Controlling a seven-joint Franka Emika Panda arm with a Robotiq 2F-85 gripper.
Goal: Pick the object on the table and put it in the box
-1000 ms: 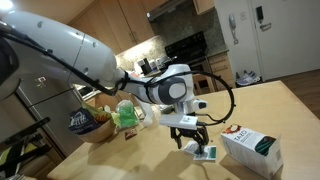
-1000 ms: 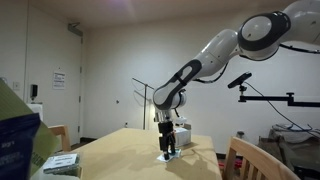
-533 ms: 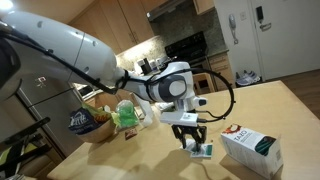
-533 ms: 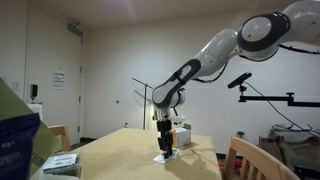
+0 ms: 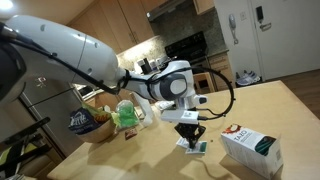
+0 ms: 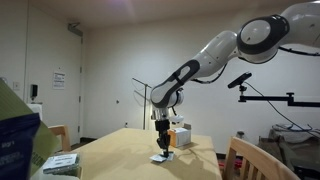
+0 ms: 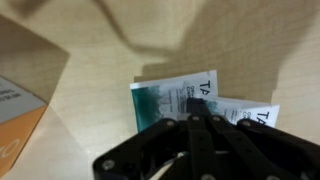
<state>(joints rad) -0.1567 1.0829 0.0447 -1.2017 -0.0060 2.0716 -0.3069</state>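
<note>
Claw [image 7: 197,112] fully closed, tips down on the right edge of the teal packet [image 7: 160,100], mid-frame in the wrist view, flat on the worktop [image 7: 90,60]. Can't tell if anything is actually pinched. Risks: packet is thin and flat, so a lift may come up empty. The white packet [image 7: 252,114] touches it at right and could get dragged along. Box [image 5: 252,148] sits nearby, lower right in an exterior view. An edge-held packet could flop and clip its wall.

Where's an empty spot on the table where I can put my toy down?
Bare table lies in front, between the snack bags and the gripper. More bare wood stretches behind the box. It's crowded where the gripper meets the packets, beside the box.
</note>
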